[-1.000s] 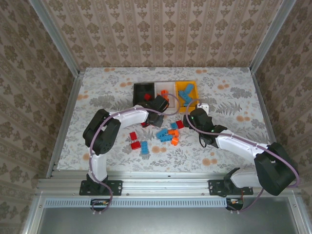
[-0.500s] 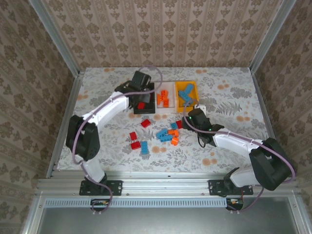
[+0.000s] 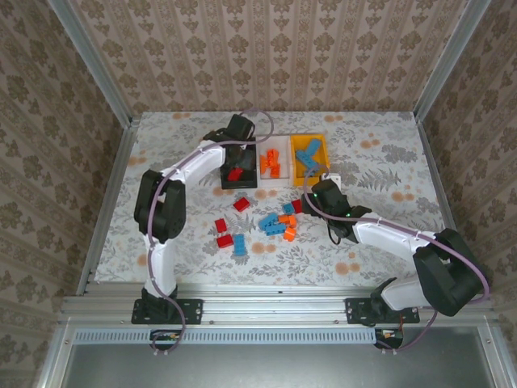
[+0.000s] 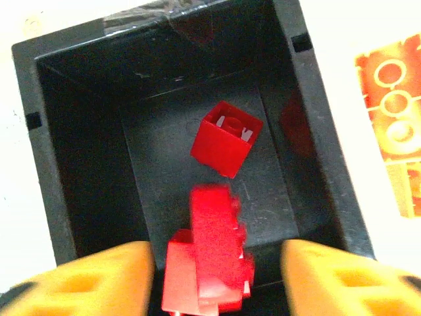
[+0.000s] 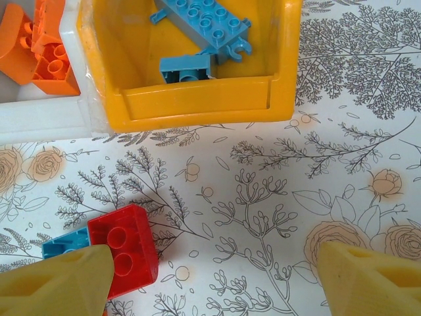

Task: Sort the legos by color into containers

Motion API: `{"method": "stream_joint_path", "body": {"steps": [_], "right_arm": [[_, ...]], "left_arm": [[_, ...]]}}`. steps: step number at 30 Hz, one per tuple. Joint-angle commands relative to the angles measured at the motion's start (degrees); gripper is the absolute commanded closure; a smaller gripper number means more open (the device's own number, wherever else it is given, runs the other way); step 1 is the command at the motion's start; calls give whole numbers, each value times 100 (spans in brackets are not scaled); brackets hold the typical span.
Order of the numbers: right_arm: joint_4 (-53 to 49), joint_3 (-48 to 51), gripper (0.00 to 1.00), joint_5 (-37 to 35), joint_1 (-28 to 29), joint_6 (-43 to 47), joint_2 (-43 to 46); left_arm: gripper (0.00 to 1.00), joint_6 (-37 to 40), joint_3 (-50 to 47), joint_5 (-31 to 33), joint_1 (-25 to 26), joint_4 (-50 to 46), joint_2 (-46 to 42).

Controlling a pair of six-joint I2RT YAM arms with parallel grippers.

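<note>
The containers stand in a row: a black bin (image 3: 227, 148), a white bin (image 3: 266, 146) holding orange legos (image 3: 271, 162), and a yellow bin (image 3: 321, 153) holding light blue legos (image 3: 305, 153). My left gripper (image 3: 240, 158) hangs over the black bin (image 4: 85, 131) with its jaws apart. A blurred red brick (image 4: 214, 247) is loose between the yellow fingers (image 4: 85, 280), above a red cube (image 4: 225, 138) on the bin floor. My right gripper (image 5: 214, 283) is open low over the table, its left finger (image 5: 56, 283) beside a red brick (image 5: 125, 253).
Loose legos lie on the flowered table: red ones (image 3: 241, 204), (image 3: 220, 225), (image 3: 224, 241), a blue one (image 3: 239, 245), and a blue and orange cluster (image 3: 279, 224). A small blue brick (image 5: 62, 242) touches the red brick. Metal rails frame the table.
My left arm swung from the table by the bins to above the black bin. Its gripper opened and let the red brick go. The right gripper stayed almost still.
</note>
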State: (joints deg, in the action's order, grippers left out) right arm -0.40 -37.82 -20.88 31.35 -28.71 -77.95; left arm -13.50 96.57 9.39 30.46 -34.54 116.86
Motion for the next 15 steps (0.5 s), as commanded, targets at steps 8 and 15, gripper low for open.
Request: {"method": "stream_joint_path", "body": {"steps": [8,15], "right_arm": [[-120,-76,17,-1,20,17,296],[-87,-85,18,44,20,-3,220]], "left_arm": [[27,129,-2389,121,630,522,-2151],[26,197,-3644,-390,740,1349,-2170]]}}
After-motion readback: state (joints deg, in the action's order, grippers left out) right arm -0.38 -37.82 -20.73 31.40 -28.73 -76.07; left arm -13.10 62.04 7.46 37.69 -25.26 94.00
